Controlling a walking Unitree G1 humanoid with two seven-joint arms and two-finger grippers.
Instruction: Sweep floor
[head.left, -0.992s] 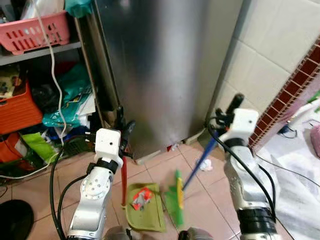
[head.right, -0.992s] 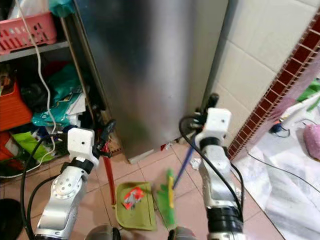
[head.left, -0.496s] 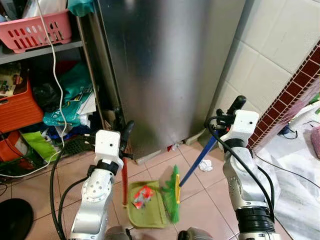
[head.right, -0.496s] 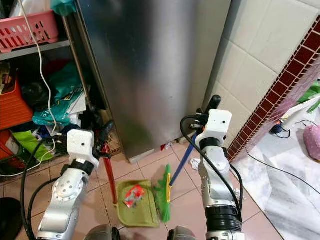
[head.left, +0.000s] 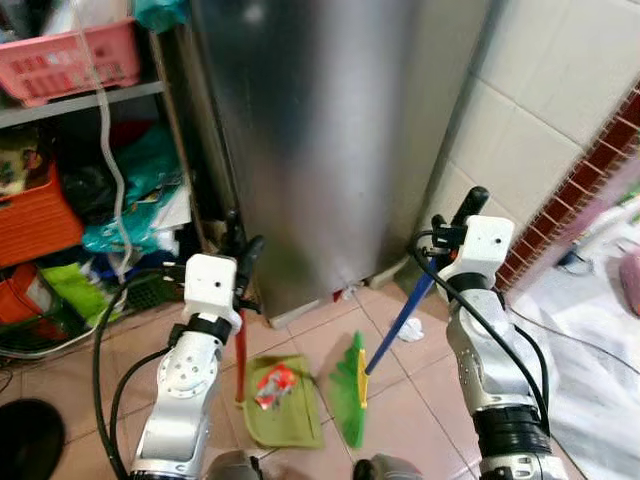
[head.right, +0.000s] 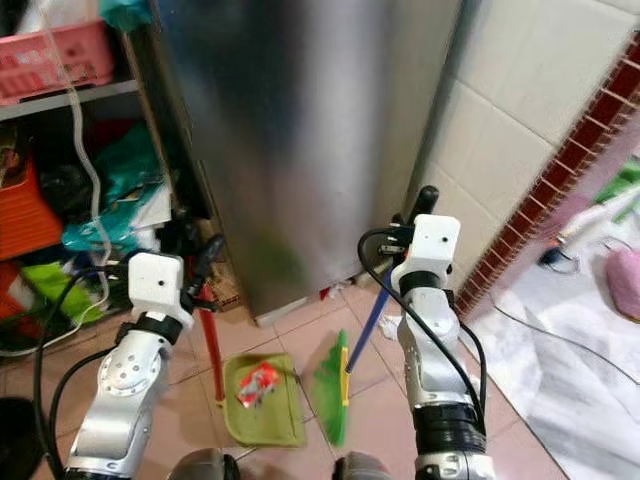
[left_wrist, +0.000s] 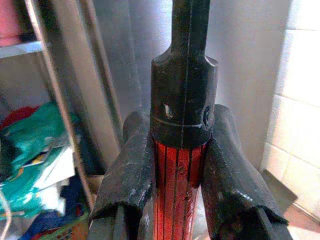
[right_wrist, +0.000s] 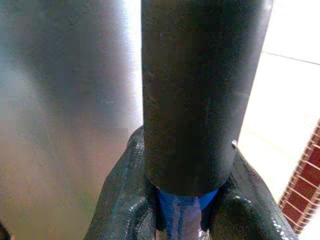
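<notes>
Two tools are in hand, one per arm. On the left, the left gripper (left_wrist: 177, 170) has its black fingers (left_wrist: 131, 175) clamped on the red dustpan handle (head.left: 240, 360), just below that handle's black cap; holding it upright likely keeps the green dustpan (head.left: 283, 410) flat on the floor, well below the fingers, mouth toward the broom. A red and white wrapper (head.left: 271, 383) lies in the pan. To the right, the green broom head (head.left: 348, 388) stands just beside the pan's open edge. Its blue shaft (head.left: 400, 322) slants up to the right gripper (right_wrist: 182, 212), whose fingers (right_wrist: 120, 205) are closed on it beneath the black end grip, a slant that suits drawing litter toward the pan. A crumpled white scrap (head.left: 411, 330) lies on the tiles beyond the broom, unswept. The floor (head.left: 420, 400) is of pinkish tiles; ahead stands a steel refrigerator (head.left: 320, 140), with cluttered shelves (head.left: 80, 100) to the left and a white tiled wall (head.left: 540, 120) to the right.
</notes>
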